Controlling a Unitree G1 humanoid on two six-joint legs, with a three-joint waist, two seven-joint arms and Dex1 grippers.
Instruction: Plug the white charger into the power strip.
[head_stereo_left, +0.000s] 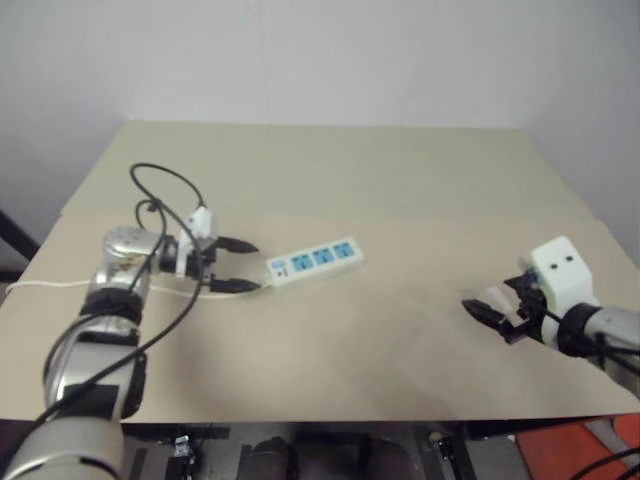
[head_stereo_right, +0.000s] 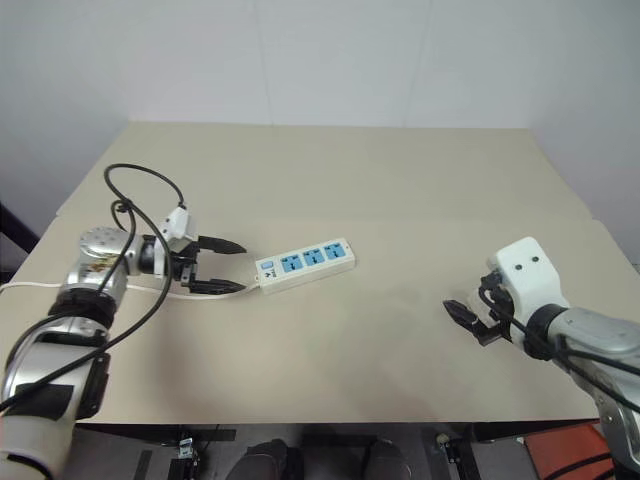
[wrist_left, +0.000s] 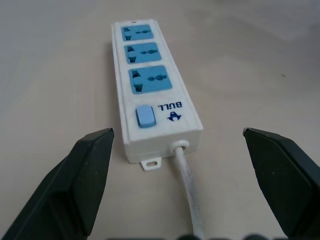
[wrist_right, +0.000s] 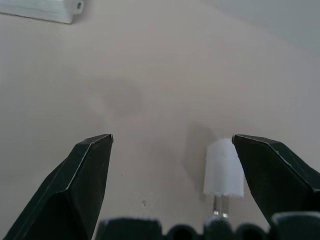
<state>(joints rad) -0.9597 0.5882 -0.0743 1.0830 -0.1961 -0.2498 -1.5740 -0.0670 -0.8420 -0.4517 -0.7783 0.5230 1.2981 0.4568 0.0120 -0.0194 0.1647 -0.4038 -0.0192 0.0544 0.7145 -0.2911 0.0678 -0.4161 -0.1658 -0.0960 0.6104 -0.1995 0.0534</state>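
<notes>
Between my right gripper's (wrist_right: 172, 142) two black fingers, spread wide and holding nothing, I see the white charger (wrist_right: 223, 169) on the beige table (head_stereo_left: 380, 190). In the right wrist view it sits just beside one finger (wrist_right: 277, 172), with its metal prongs pointing back towards the wrist. Whether that finger actually touches it I can't say from this angle. From the head views the charger is mostly hidden behind the gripper at the table's right side, well apart from the strip.

The power strip (head_stereo_left: 314, 260) lies flat near the middle of the table, left of centre and slightly angled. In the left wrist view I count three blue socket faces (wrist_left: 149, 80) in a row, all unoccupied, then a pale blue switch (wrist_left: 144, 116) at the near end. Printed beside the switch is "BULL" with a small logo (wrist_left: 173, 112), reading upside down to me. A little mounting tab sticks out below the end, and the thin white cord (wrist_left: 189, 185) leaves there and runs back under the wrist.

My left gripper (head_stereo_left: 238, 266) hangs just short of the strip's switch end, pointing along it, fingers wide apart — nothing in them. The cord continues past that arm to the table's left edge.
</notes>
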